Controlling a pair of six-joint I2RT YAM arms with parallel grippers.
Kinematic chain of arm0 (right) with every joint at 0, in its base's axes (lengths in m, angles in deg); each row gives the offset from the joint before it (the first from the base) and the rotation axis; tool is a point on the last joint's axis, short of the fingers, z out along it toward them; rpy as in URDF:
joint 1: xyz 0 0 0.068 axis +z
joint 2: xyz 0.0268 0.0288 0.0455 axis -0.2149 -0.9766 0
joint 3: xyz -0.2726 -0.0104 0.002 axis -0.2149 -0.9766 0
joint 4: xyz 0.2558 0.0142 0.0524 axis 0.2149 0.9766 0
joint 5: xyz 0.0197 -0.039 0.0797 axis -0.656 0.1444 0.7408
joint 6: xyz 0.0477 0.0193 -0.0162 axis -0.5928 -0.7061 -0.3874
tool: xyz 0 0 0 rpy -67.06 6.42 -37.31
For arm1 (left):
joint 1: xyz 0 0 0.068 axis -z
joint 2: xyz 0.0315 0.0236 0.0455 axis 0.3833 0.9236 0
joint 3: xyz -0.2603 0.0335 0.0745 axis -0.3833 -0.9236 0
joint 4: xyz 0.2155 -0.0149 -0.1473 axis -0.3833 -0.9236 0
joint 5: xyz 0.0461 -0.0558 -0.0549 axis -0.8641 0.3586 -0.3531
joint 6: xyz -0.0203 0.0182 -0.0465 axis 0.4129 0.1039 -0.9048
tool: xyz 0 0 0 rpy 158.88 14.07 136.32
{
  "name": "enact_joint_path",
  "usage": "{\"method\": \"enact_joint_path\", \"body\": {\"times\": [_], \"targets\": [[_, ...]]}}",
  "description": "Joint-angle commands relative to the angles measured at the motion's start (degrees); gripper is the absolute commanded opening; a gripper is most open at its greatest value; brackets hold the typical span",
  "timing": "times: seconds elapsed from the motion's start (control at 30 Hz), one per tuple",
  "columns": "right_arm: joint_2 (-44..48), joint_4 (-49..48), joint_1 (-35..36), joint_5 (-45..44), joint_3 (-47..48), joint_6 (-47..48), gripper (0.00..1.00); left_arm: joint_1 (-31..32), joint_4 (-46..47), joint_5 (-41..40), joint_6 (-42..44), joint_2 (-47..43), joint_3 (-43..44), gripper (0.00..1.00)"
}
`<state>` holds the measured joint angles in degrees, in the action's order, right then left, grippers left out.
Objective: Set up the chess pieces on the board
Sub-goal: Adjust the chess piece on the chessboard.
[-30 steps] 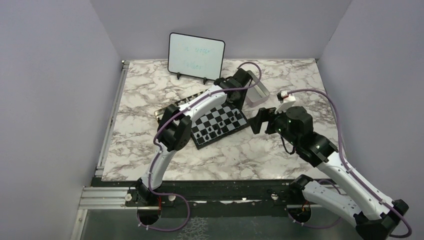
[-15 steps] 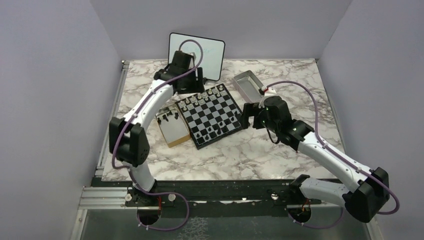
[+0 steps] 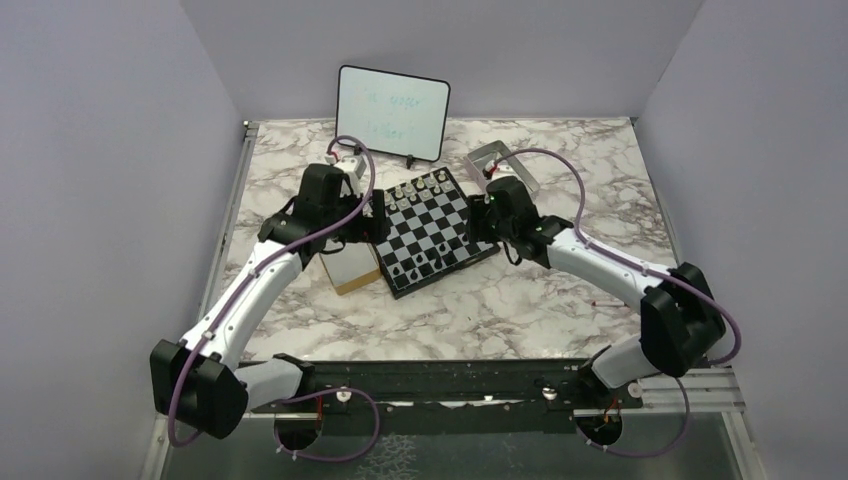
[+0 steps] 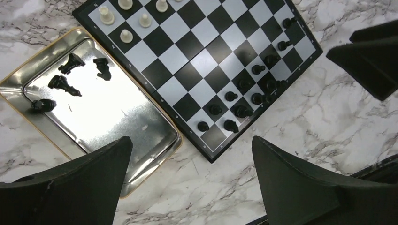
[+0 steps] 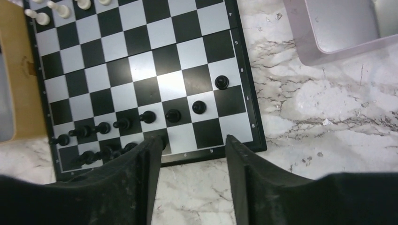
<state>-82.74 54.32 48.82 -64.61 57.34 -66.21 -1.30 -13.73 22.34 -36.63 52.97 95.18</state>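
Left claw (image 4: 191, 140) spread wide, empty | right claw (image 5: 193, 138) part-open, empty, lower centre, over black-rimmed checked chessboard (image 5: 141, 65)

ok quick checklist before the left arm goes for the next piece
1. Left claw open and empty: ok.
2. Pieces to fetch: four black pieces lie in the tin, apart from one another: ok.
3. Free squares on the board: the corner squares under the right claw are bare: ok.
4. Right claw out of the way: it hangs over the board's near edge: not ok.
5. Black pieces on the board upright, one to a square: ok.
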Motion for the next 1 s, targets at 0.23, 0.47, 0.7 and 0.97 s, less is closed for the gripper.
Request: {"method": "enact_joint_path", "body": {"times": [0.23, 0.47, 0.7, 0.97], "targets": [[-14.66, -4.12, 0.34, -7.87, 8.21, 2.2, 0.36, 0.08, 6.48, -1.63, 3.99, -10.91, -10.08, 0.99], [-20.93, -2.87, 0.25, -11.66, 14.05, 2.73, 0.34, 0.08, 6.46, -3.37, 3.82, -12.44, -10.75, 0.99], [-25.13, -0.64, -0.13, -13.48, 17.44, 3.01, 0.34, 0.12, 6.49, -3.8, 3.73, -12.88, -11.1, 0.99], [-26.19, -0.16, -0.56, -14.33, 16.97, 3.83, 0.33, 0.12, 6.23, -4.36, 3.82, -12.38, -11.01, 0.99]]}}
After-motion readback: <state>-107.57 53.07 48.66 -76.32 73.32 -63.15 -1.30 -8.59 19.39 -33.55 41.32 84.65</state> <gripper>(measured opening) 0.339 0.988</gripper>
